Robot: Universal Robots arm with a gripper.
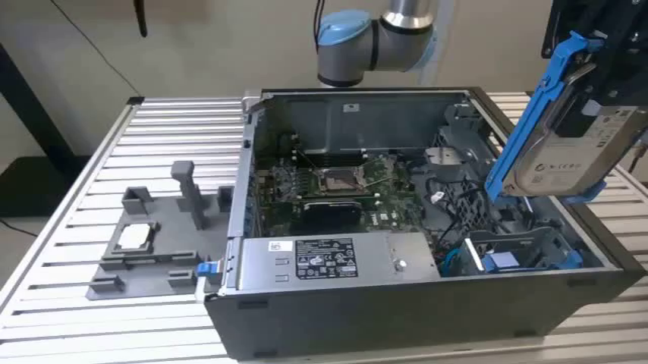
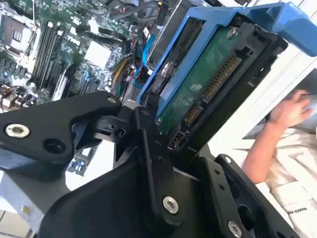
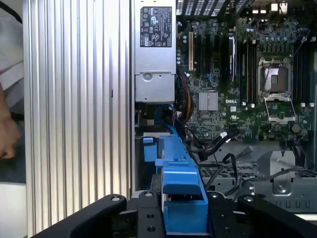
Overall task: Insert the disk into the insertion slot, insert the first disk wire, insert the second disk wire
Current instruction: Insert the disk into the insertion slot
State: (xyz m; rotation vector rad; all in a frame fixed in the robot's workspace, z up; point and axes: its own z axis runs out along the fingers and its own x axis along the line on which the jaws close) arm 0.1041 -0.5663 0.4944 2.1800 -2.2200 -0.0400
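Blue plastic frames the disk (image 1: 559,155), a silver drive held high over the side of the open computer case (image 1: 405,334) that lies toward the exterior view's right. The gripper (image 3: 179,196) is pinching it: in both wrist views the black fingers (image 2: 148,148) press against the two sides of the frame (image 2: 171,74), and the green circuit face of the disk with its row of contacts shows between them in the second wrist view. The disk hangs tilted, its upper end leaning toward the exterior view's right and its lower end nearest the case. It touches nothing but the gripper. Below it, inside the case at the near corner, sits the slot (image 1: 521,254), a grey metal bay with blue rails and tabs; the disk is above it and apart from it, not yet inside. Black cables (image 1: 460,201) lie loose between the slot and the green main board (image 1: 339,186). Along the front wall of the case lies a long grey power box (image 1: 324,262) with a white label. The case stands on a table (image 1: 71,303) of ribbed metal slats, and beside it, toward the exterior view's left, is a grey stand (image 1: 167,265). The arm (image 1: 369,38) rises behind the case. A person's hand (image 2: 291,111) shows past the table edge in the second wrist view.
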